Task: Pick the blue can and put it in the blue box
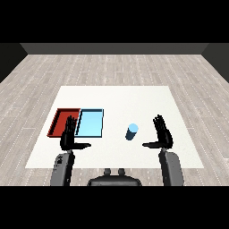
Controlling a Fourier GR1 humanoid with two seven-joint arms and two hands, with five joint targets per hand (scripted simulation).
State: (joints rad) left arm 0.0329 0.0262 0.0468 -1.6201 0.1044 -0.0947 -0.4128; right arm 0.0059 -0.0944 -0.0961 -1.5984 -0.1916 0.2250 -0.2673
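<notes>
The blue can (132, 132) stands on bare table between the light blue tray (90, 122) and the open, empty right hand (163, 134).

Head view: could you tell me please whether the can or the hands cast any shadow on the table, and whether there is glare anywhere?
Head view: light is flat and even; the can and both hands, left and right, throw no clear shadow on the table; no glare on the blue tray or red tray; the floor darkens toward the far wall.
</notes>
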